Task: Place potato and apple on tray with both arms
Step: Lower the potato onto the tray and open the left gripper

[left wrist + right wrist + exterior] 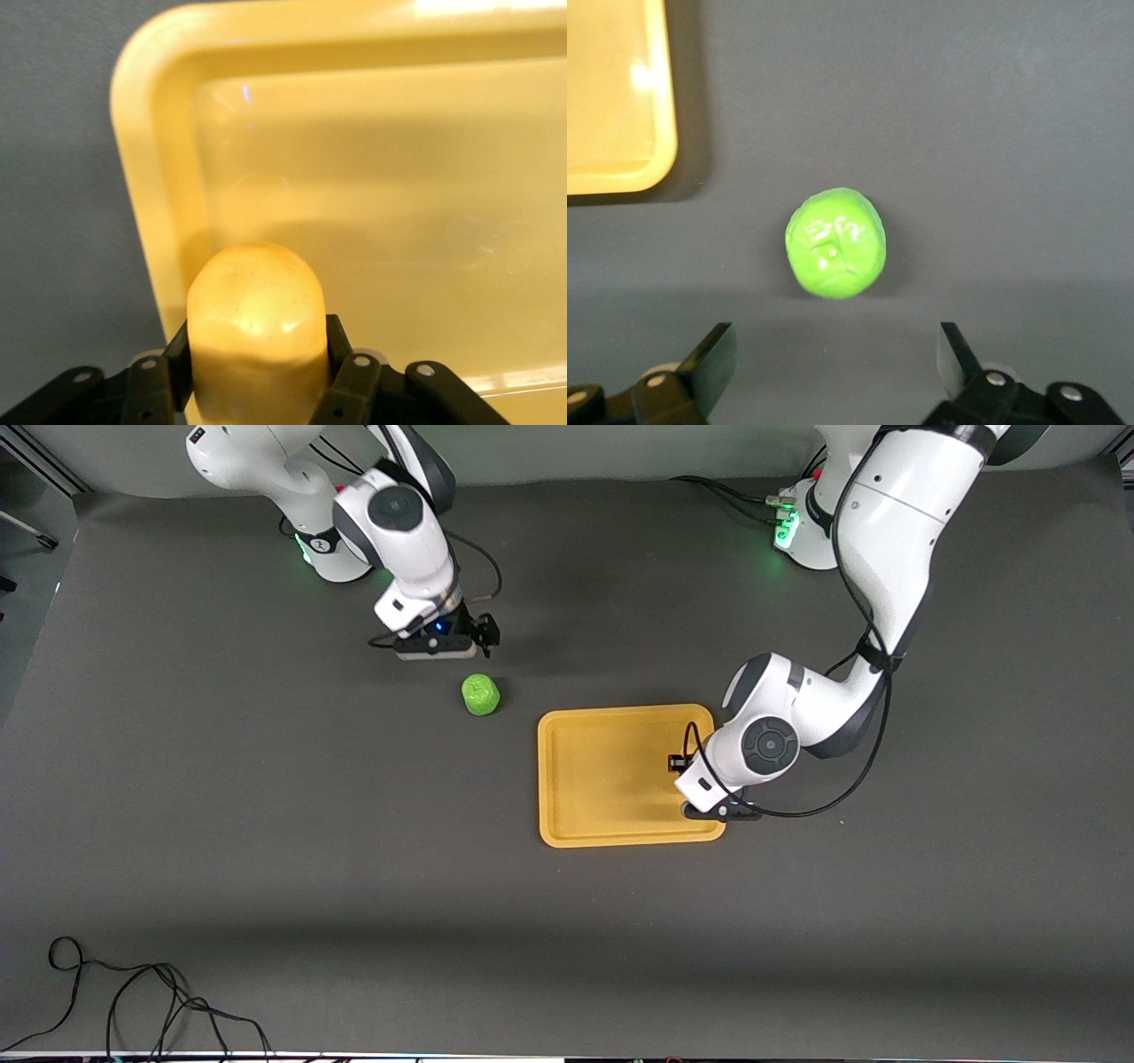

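Note:
The yellow-orange tray (pixel 602 779) lies mid-table. My left gripper (pixel 680 763) is low over the tray's end toward the left arm. It is shut on the yellow-orange potato (pixel 255 310), which is held between the fingers (pixel 347 372) just above the tray floor (pixel 399 195). In the front view the wrist hides the potato. The green apple (pixel 480 694) sits on the table beside the tray, toward the right arm's end. My right gripper (pixel 485 634) is open and empty above the table, close to the apple. In the right wrist view the apple (pixel 835 242) lies just ahead of the spread fingers (pixel 713 359).
The dark grey table mat (pixel 266 824) spreads around the tray. A corner of the tray (pixel 620 168) shows in the right wrist view. Loose black cables (pixel 133 1001) lie at the table edge nearest the front camera, toward the right arm's end.

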You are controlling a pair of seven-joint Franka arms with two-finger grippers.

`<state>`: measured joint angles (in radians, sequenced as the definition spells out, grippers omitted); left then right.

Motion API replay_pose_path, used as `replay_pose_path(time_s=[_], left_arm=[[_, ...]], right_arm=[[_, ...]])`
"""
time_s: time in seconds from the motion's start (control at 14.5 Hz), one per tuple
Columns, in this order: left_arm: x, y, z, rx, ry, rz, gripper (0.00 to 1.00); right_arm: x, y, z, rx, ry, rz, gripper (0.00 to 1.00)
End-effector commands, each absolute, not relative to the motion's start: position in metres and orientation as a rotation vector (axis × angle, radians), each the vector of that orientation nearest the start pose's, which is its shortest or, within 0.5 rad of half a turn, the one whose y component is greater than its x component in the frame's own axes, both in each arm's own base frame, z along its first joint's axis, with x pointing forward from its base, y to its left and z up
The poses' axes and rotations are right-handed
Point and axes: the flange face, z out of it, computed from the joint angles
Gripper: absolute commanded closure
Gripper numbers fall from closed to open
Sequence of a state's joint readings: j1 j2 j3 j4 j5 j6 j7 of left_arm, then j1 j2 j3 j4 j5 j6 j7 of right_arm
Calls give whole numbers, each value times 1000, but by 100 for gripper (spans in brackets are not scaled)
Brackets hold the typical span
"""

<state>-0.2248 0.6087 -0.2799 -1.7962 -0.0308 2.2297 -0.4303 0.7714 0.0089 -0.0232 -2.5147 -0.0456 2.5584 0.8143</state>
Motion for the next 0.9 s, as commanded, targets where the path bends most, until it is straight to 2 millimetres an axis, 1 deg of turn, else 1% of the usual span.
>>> replay_pose_path(time_s=[0.0, 0.07, 0.14, 0.21, 0.28, 0.34, 0.41, 0.48, 0.55, 0.62, 0.76, 0.83], left_arm=[[562, -309, 210, -3204, 28, 334, 26], [564, -307, 207, -3190, 51, 324, 10], [564, -303, 206, -3177, 65, 317, 3], [565, -301, 205, -3172, 68, 317, 1], [567, -299, 211, -3172, 67, 312, 1], [571, -293, 218, -3172, 57, 308, 1], [577, -282, 240, -3169, 43, 290, 1], [586, -259, 266, -3164, 13, 282, 1], [596, -228, 300, -3163, -19, 261, 1], [602, -196, 334, -3158, -33, 243, 0], [599, -138, 395, -3142, 8, 230, 0], [595, -110, 425, -3137, 30, 200, 0]], right_arm=[[350, 325, 251, -3126, 73, -98, 0], [350, 326, 242, -3123, 72, -101, 0], [352, 325, 234, -3119, 73, -109, 0], [358, 321, 226, -3116, 77, -128, 0], [361, 319, 218, -3112, 71, -148, 0], [363, 317, 208, -3111, 65, -157, 0], [363, 317, 201, -3107, 60, -164, 0], [363, 316, 197, -3108, 60, -162, 0], [363, 316, 197, -3108, 60, -162, 0], [363, 317, 197, -3108, 60, -162, 0], [363, 318, 194, -3110, 57, -159, 9], [362, 320, 189, -3114, 51, -153, 19]])
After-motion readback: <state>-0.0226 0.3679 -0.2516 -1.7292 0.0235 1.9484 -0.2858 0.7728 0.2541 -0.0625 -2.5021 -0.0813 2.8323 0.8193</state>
